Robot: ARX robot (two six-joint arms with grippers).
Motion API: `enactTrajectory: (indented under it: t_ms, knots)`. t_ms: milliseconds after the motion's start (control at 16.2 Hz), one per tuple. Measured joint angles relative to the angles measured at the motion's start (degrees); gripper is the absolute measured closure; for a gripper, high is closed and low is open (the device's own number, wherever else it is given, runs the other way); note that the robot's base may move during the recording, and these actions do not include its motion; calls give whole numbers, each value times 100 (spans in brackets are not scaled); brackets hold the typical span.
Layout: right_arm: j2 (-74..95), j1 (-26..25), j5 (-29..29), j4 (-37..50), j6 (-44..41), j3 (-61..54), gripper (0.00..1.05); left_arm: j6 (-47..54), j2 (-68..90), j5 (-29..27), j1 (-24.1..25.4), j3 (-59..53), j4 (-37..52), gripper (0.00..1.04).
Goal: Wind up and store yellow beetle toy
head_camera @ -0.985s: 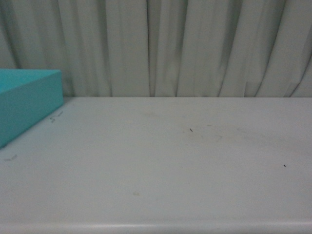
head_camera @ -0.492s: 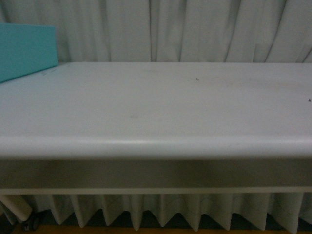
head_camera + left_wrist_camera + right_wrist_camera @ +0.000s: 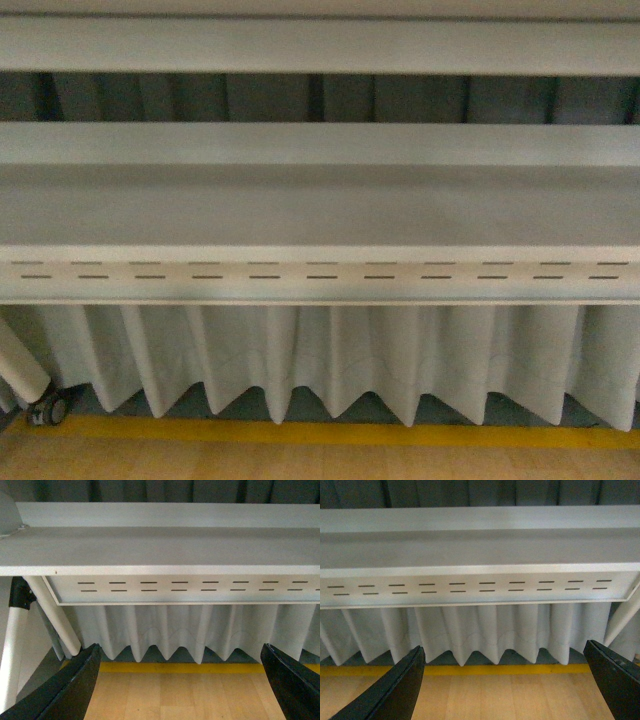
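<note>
Wrist views show both hands, left (image 3: pixel 182 680) and right (image 3: pixel 505 680), spread wide, holding nothing.

White table edge (image 3: pixel 320 45), slotted metal rail (image 3: pixel 320 272) beneath, pleated white skirt curtain (image 3: pixel 330 360), yellow floor stripe (image 3: pixel 320 434), wood floor (image 3: pixel 180 695), caster (image 3: pixel 48 408).

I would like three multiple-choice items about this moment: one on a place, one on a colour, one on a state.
1. Where does the slotted panel sit?
A. on the floor
B. under the table edge
C. behind the curtain

2. What colour is the floor stripe?
A. yellow
B. red
C. blue

3. How do the left gripper and right gripper stand?
A. both shut
B. shut on a toy
C. both open, empty

Answers: 1 B, the panel hangs below the edge; 2 A, yellow band beneath the curtain; 3 C, fingers wide apart with nothing between.
</note>
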Motion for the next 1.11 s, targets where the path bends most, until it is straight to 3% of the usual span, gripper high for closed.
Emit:
enactTrajectory:
  t_ms: [1108]
  knots:
    - [-2,0,2,13,-2,0,7,0,0,2,0,0,7,7]
